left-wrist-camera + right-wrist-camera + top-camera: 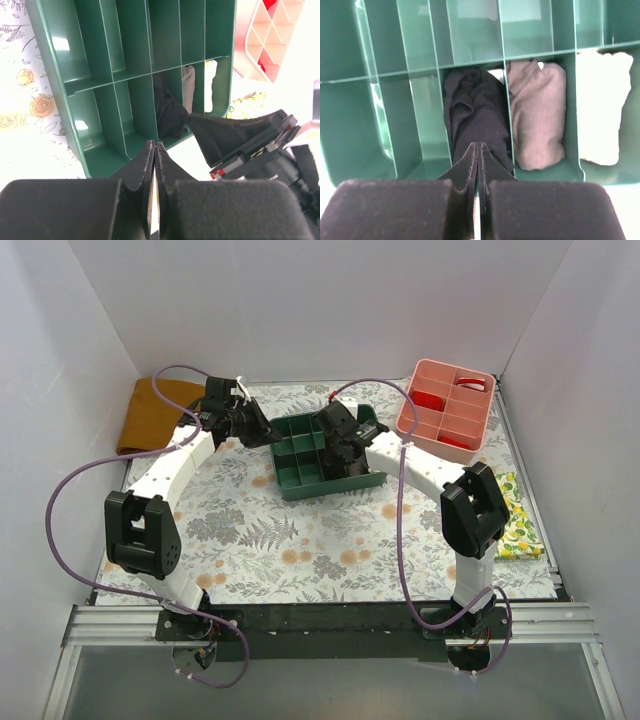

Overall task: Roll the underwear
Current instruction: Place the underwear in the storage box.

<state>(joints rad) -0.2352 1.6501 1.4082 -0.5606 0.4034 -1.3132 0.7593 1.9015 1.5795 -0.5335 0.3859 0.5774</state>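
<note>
The underwear (475,115) is a bunched black roll standing in one lower-row compartment of the green divided tray (415,50). It also shows in the left wrist view (169,112). My right gripper (478,146) is shut, with nothing visible between the fingers, its tips just over the near end of the roll. In the top view the right gripper (347,447) hangs over the tray (300,480) and hides the garment. My left gripper (155,145) is shut and empty at the tray's left edge, also in the top view (266,433).
A beige rolled cloth (537,115) and a white one (602,107) fill the compartments right of the underwear. A pink divided tray (447,405) stands back right. A mustard-brown cloth (150,415) lies back left, a lemon-print cloth (517,520) at the right edge.
</note>
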